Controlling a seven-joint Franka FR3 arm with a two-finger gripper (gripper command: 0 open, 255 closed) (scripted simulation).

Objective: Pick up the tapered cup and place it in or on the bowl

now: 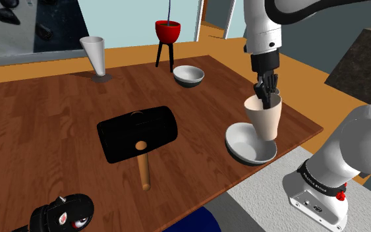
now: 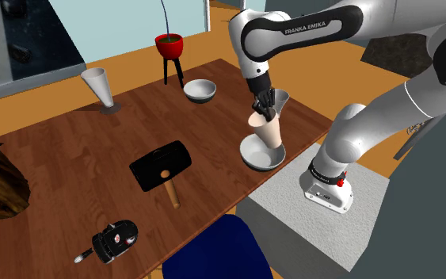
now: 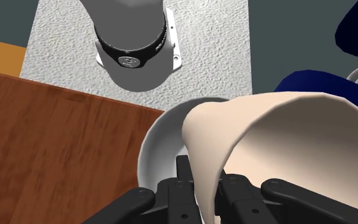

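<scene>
Two fingers (image 3: 185, 173) of the tool (image 1: 265, 99) clamp the rim of the cream cup (image 1: 265, 120) over the white bowl (image 1: 239, 142).

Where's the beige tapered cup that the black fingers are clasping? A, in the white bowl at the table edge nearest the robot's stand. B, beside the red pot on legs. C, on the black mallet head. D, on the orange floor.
A: the beige tapered cup, clasped at its rim by the fingers, has its base inside the white bowl.
</scene>
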